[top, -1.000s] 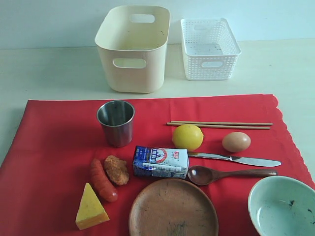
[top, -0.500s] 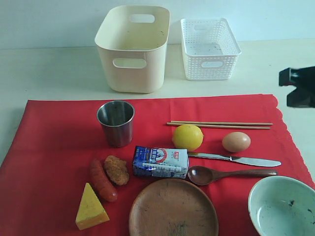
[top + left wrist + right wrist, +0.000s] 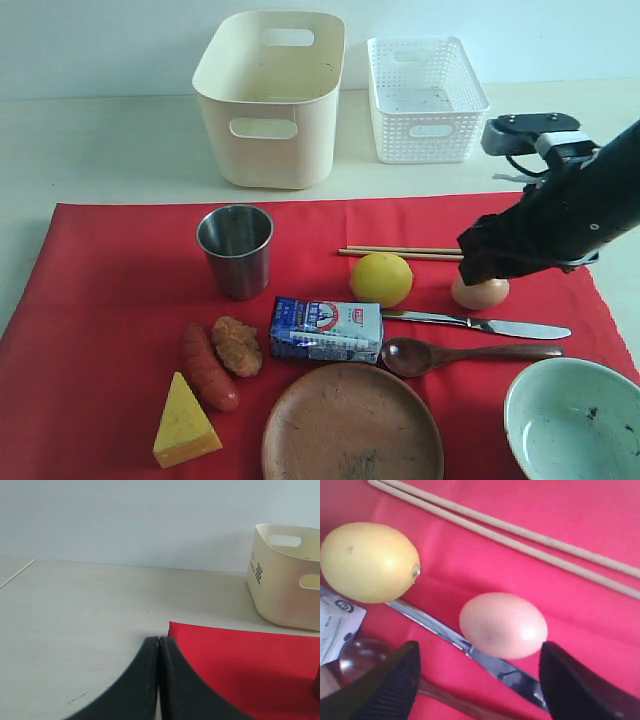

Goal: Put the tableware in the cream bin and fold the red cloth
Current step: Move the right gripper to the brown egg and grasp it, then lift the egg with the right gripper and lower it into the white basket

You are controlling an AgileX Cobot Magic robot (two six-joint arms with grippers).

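Observation:
On the red cloth lie the steel cup, chopsticks, knife, spoon, brown plate and pale bowl. The cream bin stands behind the cloth. My right gripper hovers low over the egg. In the right wrist view it is open, its fingers straddling the egg and the knife, holding nothing. My left gripper is shut and empty, beside a cloth corner.
A white lattice basket stands right of the cream bin. A lemon, milk carton, sausage, fried piece and cheese wedge also lie on the cloth. Bare table surrounds the cloth.
My right arm has swung in from the right edge of the exterior view and come down over the egg and knife. Nothing on the cloth has moved.

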